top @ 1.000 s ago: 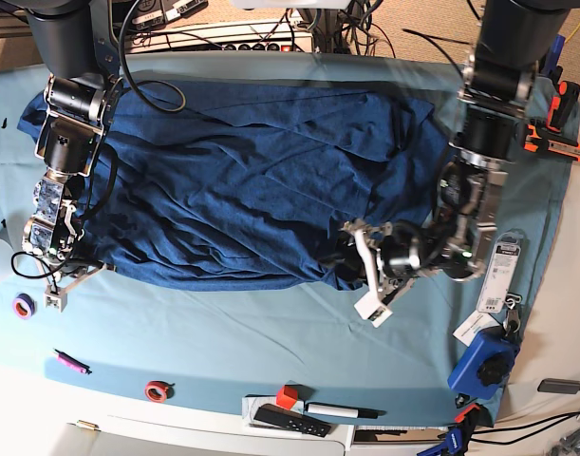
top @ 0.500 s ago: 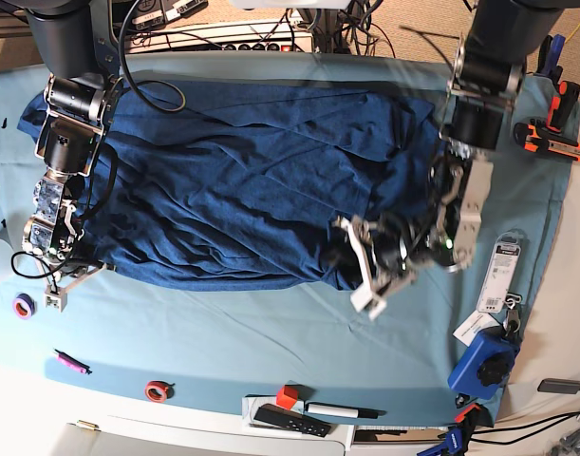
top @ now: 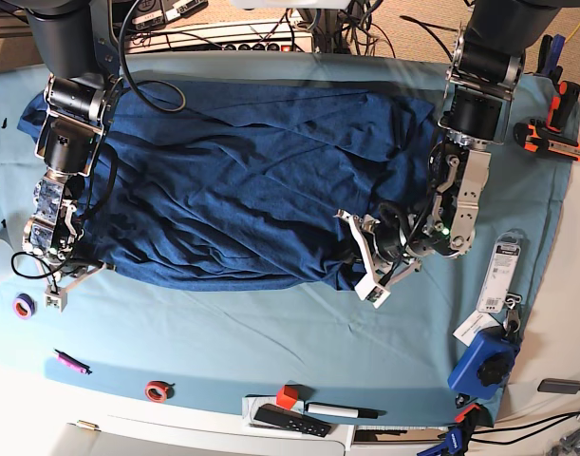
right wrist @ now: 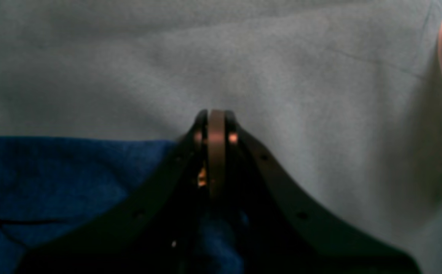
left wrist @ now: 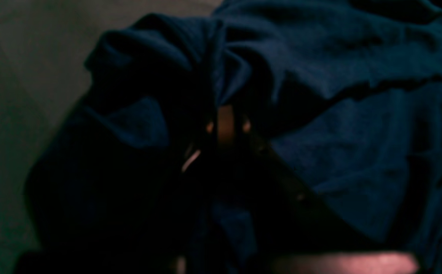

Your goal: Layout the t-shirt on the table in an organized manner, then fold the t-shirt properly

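A broad strip of bare surface [top: 271, 332] lies open along the near side of the t-shirt [top: 242, 180]. Small clutter lines its near edge: a purple tape ring [top: 23, 306], pink marker [top: 69, 361], red ring [top: 157, 389] and remote [top: 290, 420]. At the right, a blue tool [top: 483, 363] and packages [top: 503, 271] narrow the passage.

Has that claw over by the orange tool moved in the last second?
Yes. The left gripper slid away from the blue clamp, onto the t-shirt hem, and shut.

Left gripper [left wrist: 226, 127] buried in dark blue folds

Its jaws stand together, seemingly pinching a bunched fold of the t-shirt [left wrist: 358, 125], though the picture is dim and blurred. Pale counter [left wrist: 26, 76] cloth shows at the left, beside the crumpled fabric.
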Controlling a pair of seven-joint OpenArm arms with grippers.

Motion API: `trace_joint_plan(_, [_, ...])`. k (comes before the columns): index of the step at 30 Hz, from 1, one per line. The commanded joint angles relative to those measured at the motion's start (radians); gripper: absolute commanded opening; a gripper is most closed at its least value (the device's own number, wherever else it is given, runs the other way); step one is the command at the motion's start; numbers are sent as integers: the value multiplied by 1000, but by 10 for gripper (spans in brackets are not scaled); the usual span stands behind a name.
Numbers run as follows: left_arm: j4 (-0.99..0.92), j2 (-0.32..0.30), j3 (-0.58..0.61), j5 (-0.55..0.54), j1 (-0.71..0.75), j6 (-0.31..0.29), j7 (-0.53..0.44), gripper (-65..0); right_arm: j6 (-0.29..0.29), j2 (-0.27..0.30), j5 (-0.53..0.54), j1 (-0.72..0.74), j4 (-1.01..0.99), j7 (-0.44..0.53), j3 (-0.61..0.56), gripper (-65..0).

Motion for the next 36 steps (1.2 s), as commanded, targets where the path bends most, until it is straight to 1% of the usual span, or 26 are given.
trace_joint_plan(1, [16, -18, -4, -10, -25, -3, -21, -650, -5, 15, -18, 32, 18, 26, 2, -650])
trace_joint_plan(5, [16, -76, -4, -11, -25, -3, -22, -650, -11, 21, -31, 30, 18, 27, 2, -650])
trace_joint_plan(8, [16, -122, -8, -34, -25, -2, -23, -650, -51, 23, -31, 30, 18, 31, 2, -650])
trace_joint_plan(11, [16, -153, -21, -63, -25, -3, -23, -650, -54, 22, -31, 30, 18, 34, 2, -650])
trace_joint_plan(15, [16, -158, -48, -62, -25, -3, -22, -650, -54, 23, -32, 30, 18, 33, 2, -650])
trace_joint_plan(18, [16, -158, -64, -62, -24, -3, -21, -650, -61, 22, -58, 30, 18, 32, 2, -650])
trace_joint_plan(22, [16, -164, -64, -63, -23, -11, -11, -650, -147, 23, -97, 31, 18, 37, 2, -650])
trace_joint_plan(24, [16, -166, -64, -63, -21, -11, -10, -650, -175, 23, -114, 31, 18, 41, 2, -650])
trace_joint_plan(27, [16, -169, -64, -62, -19, -10, -10, -650, -202, 23, -136, 31, 18, 56, 2, -650])
trace_joint_plan(34, [16, -169, -64, -63, -19, -11, -10, -650, -199, 23, -135, 31, 18, 66, 2, -650])
trace_joint_plan(36, [16, -169, -64, -63, -19, -11, -10, -650, -171, 23, -136, 31, 18, 65, 2, -650])
